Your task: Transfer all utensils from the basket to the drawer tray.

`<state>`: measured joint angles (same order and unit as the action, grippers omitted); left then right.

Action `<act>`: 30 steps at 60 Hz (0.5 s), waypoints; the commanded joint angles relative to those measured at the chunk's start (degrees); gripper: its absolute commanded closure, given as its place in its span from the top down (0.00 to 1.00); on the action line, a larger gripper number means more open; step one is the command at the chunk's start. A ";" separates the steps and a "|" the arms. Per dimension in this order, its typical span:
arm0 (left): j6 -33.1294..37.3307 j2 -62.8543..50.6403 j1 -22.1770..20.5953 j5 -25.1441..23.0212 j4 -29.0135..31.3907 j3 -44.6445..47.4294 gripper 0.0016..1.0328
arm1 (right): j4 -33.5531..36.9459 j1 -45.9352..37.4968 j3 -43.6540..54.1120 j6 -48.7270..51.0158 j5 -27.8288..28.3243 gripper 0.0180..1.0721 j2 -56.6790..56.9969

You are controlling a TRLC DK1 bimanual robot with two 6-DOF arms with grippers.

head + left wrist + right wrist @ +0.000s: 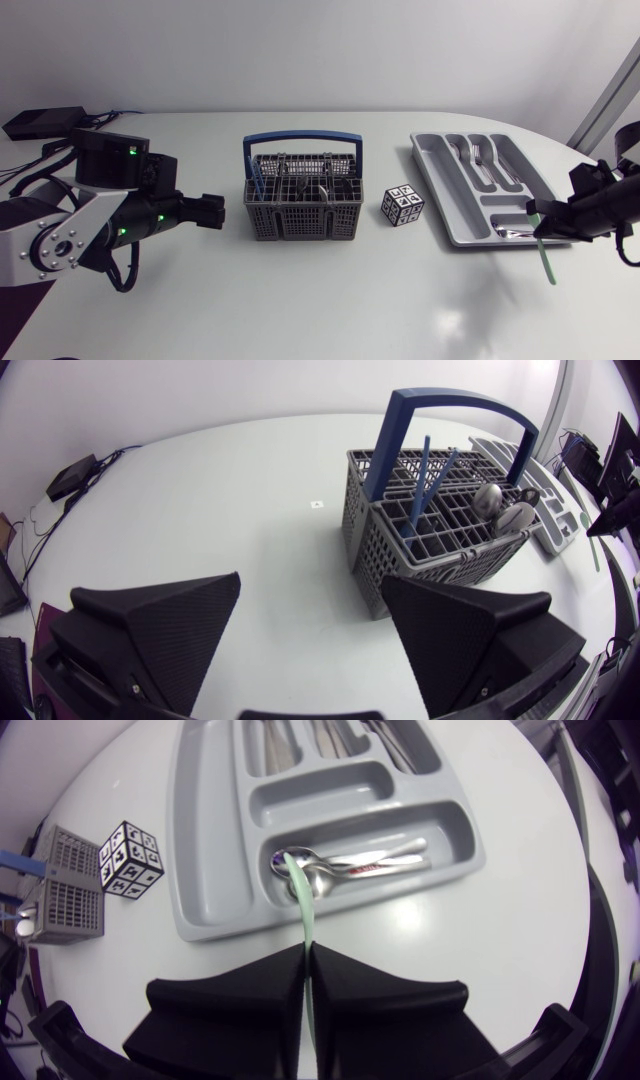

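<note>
The grey wire basket [300, 197] with a blue handle stands mid-table, holding blue-handled utensils [420, 488] and metal spoons [503, 510]. To its left, a short gap away, my left gripper [216, 212] hangs open and empty; its fingers [160, 622] frame bare table. The grey drawer tray [455, 195] lies at the right with forks and spoons in it. My right gripper [306, 960] is shut on a pale green utensil [300, 905] whose tip sits over the tray's [205, 840] front compartment, above metal spoons [350, 868]. From overhead the green utensil [546, 255] slants below the right gripper [537, 214].
A black-and-white marker cube [402, 206] sits between basket and tray, also shown beside the tray as the cube [131, 858] in the right wrist view. The table's rounded right edge runs close behind the tray.
</note>
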<state>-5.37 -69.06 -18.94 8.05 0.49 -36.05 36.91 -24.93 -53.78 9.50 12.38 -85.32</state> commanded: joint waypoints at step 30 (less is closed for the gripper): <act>0.88 2.08 -1.89 5.04 -1.19 0.81 0.95 | 21.54 -4.60 -29.37 51.76 4.67 0.06 -23.14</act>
<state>-4.73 -67.94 -20.12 12.34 -0.16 -36.05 58.11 -30.63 -82.11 54.35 17.78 -106.96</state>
